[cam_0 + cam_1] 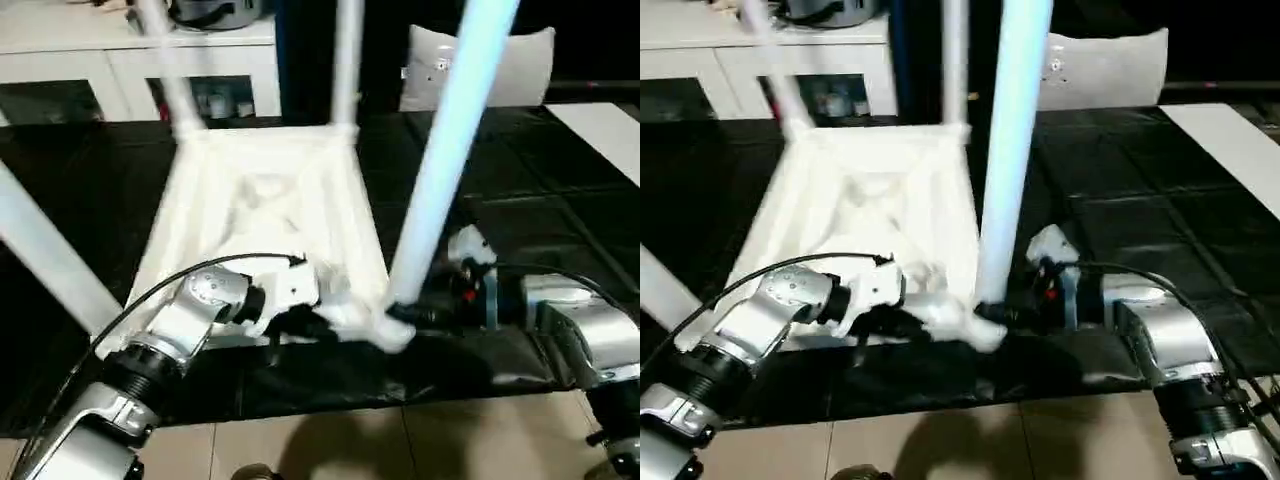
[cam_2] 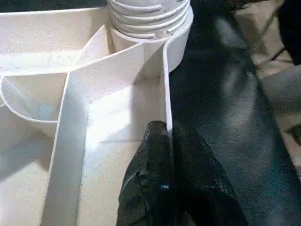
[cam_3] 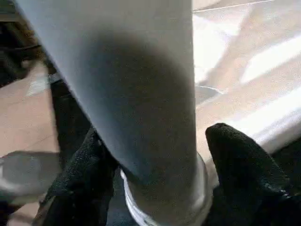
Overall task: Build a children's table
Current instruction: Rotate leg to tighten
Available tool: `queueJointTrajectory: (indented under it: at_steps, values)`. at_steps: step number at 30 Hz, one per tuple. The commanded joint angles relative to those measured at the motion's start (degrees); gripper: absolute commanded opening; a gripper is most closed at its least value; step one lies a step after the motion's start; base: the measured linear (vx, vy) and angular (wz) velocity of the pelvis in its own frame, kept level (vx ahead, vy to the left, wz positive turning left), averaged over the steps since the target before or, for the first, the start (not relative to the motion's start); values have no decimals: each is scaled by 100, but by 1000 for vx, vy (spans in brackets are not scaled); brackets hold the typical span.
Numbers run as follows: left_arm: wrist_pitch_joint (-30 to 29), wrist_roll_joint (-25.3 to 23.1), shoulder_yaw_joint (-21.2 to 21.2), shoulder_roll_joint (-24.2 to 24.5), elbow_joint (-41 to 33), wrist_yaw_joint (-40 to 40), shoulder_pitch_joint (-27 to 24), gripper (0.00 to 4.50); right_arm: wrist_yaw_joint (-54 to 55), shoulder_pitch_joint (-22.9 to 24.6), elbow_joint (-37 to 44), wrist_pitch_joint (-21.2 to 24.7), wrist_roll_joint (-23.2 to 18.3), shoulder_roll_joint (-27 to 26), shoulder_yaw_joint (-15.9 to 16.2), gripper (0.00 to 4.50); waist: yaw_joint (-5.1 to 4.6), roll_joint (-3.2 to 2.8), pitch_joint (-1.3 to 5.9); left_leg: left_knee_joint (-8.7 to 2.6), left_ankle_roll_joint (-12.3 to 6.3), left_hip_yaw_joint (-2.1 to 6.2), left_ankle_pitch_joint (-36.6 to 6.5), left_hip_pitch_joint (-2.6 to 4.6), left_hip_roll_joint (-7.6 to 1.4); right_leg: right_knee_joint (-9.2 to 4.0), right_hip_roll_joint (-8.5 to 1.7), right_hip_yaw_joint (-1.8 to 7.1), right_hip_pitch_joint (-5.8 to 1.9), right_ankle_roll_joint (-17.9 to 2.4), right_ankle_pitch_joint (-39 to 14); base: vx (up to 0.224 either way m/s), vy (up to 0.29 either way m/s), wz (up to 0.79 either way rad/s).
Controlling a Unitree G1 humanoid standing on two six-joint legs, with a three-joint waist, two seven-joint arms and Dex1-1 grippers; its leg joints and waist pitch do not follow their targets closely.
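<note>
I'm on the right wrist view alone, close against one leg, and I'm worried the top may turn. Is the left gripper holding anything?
Observer: Yes. The left gripper is shut on the top's rim wall, beside the corner socket.
Operator: Is my leg seated in that socket?
Observer: Probably not fully. It looks like the same corner as your leg, and threads show above the socket.
Operator: How many legs are up?
Observer: Four legs rise from the upturned top, which lies on a black mat.
</note>
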State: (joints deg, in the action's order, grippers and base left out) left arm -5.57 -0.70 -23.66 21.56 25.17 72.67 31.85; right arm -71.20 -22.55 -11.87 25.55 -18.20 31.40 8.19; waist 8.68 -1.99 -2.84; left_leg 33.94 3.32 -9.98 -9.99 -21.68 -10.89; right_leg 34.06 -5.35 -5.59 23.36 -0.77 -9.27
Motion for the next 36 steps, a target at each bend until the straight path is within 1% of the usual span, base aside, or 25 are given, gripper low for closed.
queueJointTrajectory:
  at_steps: [1,6,7,13,15,16,17,18,19,20,21,22,23,24,25,26,27,28,29,30,31,33,34,35,36]
  values:
    - [245,67,-154,-37,-119,319,194,0,-99,-85,147,96,-98,61,38,272,-39,105,397,-388,-284,50,-1192,82,-257,-409,-368,288,-302,-964,-1810,0,0,0]
    - [340,28,-128,-56,13,237,235,0,-221,33,277,222,-191,75,93,226,-47,113,397,-385,-245,50,-1208,82,-244,-428,-371,288,-304,-896,-1932,0,0,0]
    - [346,35,-125,-62,25,243,236,0,-254,51,303,248,-215,93,98,221,-48,99,392,-389,-243,51,-1213,84,-247,-429,-369,289,-300,-894,-1942,0,0,0]
    - [306,100,-75,-103,41,272,215,0,-335,104,367,359,-323,112,59,215,-35,99,406,-377,-260,46,-1156,85,-246,-406,-359,286,-299,-964,-1750,0,0,0]
    - [78,182,37,-184,22,108,195,0,-83,182,484,511,-448,-33,-101,214,-30,88,404,-374,-265,43,-1152,82,-245,-419,-361,289,-303,-952,-1791,0,0,0]
    - [-83,192,95,-240,9,-35,203,0,134,203,515,542,-417,-114,-148,214,-31,91,405,-375,-243,40,-1144,81,-244,-413,-360,291,-302,-947,-1787,0,0,0]
    - [-227,217,154,-299,-13,-160,211,0,399,206,512,551,-333,-213,-174,214,-44,79,397,-388,-213,51,-1181,83,-241,-423,-360,283,-297,-930,-1867,0,0,0]
    - [-253,221,165,-311,-18,-182,212,0,449,207,513,554,-317,-231,-178,214,-52,83,393,-390,-188,56,-1235,87,-235,-433,-358,275,-297,-917,-1944,0,0,0]
    - [-350,230,210,-361,-29,-289,220,0,663,204,494,554,-249,-316,-205,214,-66,84,390,-395,-172,59,-1281,87,-230,-446,-363,271,-305,-894,-2025,0,0,0]
    - [-478,221,279,-449,-26,-502,243,0,1016,178,409,527,-142,-473,-264,214,-102,77,377,-403,-120,61,-1352,84,-226,-463,-363,270,-299,-840,-2180,0,0,0]
    - [-698,213,380,-595,-9,-830,283,0,1480,141,285,538,-28,-696,-349,214,-138,83,358,-406,-54,60,-1492,100,-214,-493,-361,261,-278,-776,-2435,0,0,0]
    - [-904,186,472,-765,19,-1194,329,0,1995,91,134,528,110,-946,-433,213,-198,91,333,-414,-7,71,-1633,99,-185,-542,-362,233,-285,-651,-2802,0,0,0]
    - [-994,164,511,-859,34,-1386,350,0,2274,56,49,534,184,-1078,-475,213,-232,97,333,-408,27,78,-1663,101,-165,-563,-367,214,-285,-593,-2960,0,0,0]
    - [-1159,151,572,-996,50,-1644,377,0,2645,0,-52,594,277,-1253,-534,212,-290,101,348,-402,48,100,-1685,97,-139,-597,-367,184,-309,-449,-3165,0,0,0]
    - [-1303,155,653,-1161,63,-1930,402,0,3207,-93,-191,600,420,-1487,-643,211,-323,97,356,-411,41,100,-1645,79,-143,-592,-363,193,-319,-430,-3111,0,0,0]
    - [-1493,163,772,-1346,79,-2269,432,0,3776,-191,-324,604,550,-1715,-766,211,-407,84,341,-422,50,107,-1625,50,-144,-599,-343,185,-308,-441,-3022,0,0,0]
    - [-1715,180,941,-1612,103,-2743,469,0,4453,-329,-509,498,689,-1997,-905,211,-482,89,349,-412,90,107,-1633,55,-137,-593,-336,178,-297,-455,-2991,0,0,0]
    - [-1744,169,964,-1676,106,-2850,474,0,4540,-351,-541,425,686,-2051,-926,211,-542,100,362,-390,60,102,-1608,68,-109,-618,-334,169,-297,-462,-2985,0,0,0]
    - [-1737,144,960,-1709,108,-2914,474,0,4529,-350,-545,345,664,-2075,-923,211,-549,106,372,-380,15,93,-1554,66,-100,-615,-332,175,-302,-459,-2936,0,0,0]
    - [-1728,127,953,-1723,108,-2944,473,0,4506,-345,-540,297,647,-2084,-919,264,-560,100,369,-373,-108,76,-1511,69,-98,-629,-321,192,-288,-478,-2854,0,0,0]
    - [-1694,79,928,-1730,108,-2993,474,0,4465,-344,-529,263,644,-2111,-908,264,-556,105,377,-367,-157,69,-1456,67,-97,-624,-315,200,-291,-488,-2768,0,0,0]
    - [-1705,3,906,-1749,109,-3078,476,0,4423,-332,-479,250,654,-2191,-921,285,-538,124,411,-363,-313,54,-1112,26,-114,-540,-302,229,-329,-632,-2171,0,0,0]
    - [-1689,-20,896,-1742,99,-3090,473,0,4373,-309,-427,258,641,-2204,-920,285,-512,98,421,-365,-352,54,-970,33,-132,-502,-299,236,-330,-738,-1897,0,0,0]
    - [-1682,-29,892,-1737,91,-3092,470,0,4343,-292,-393,265,631,-2208,-920,304,-515,97,417,-367,-366,53,-929,26,-139,-488,-294,240,-333,-788,-1782,0,0,0]
    - [-1665,-42,876,-1706,71,-3062,455,0,4287,-262,-354,251,636,-2176,-906,304,-498,85,419,-367,-383,50,-888,34,-150,-460,-295,243,-345,-906,-1560,0,0,0]
